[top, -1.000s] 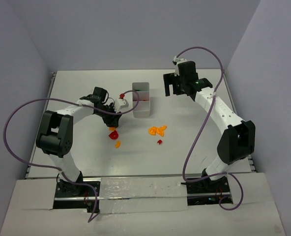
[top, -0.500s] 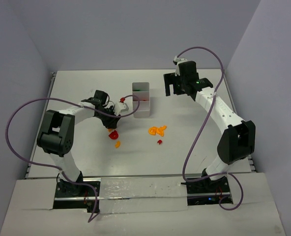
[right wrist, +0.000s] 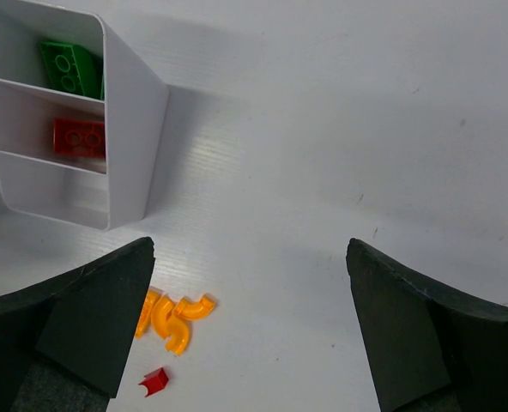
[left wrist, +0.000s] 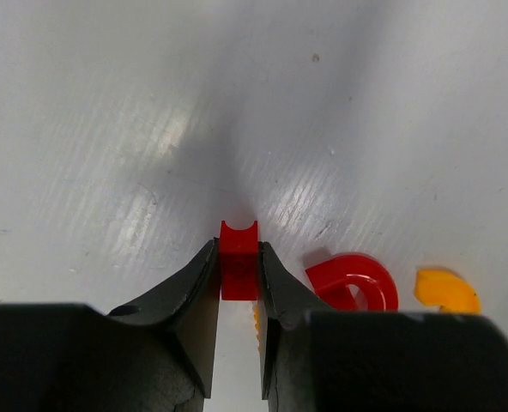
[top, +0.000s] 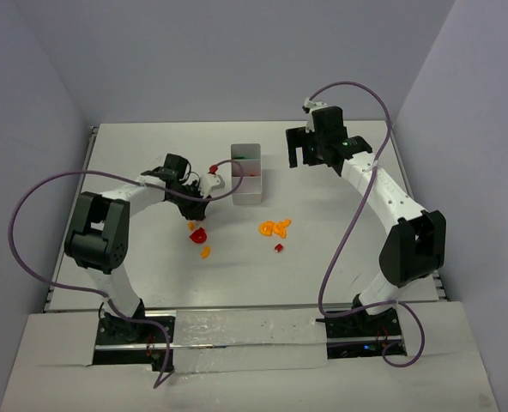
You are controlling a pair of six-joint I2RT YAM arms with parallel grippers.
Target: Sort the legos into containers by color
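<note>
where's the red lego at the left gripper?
Left wrist view: the red lego is pinched between the left gripper's fingers, a red curved piece and an orange piece just right of it. Top view: left of the white tray.

Top camera overlooks the table from behind; wrist cameras look closely down, right one sharing the tray.

Worktop was white, tray white too, green brick, red brick, orange curved pieces, left claw was black, red piece, red ring, purple cables.
</note>
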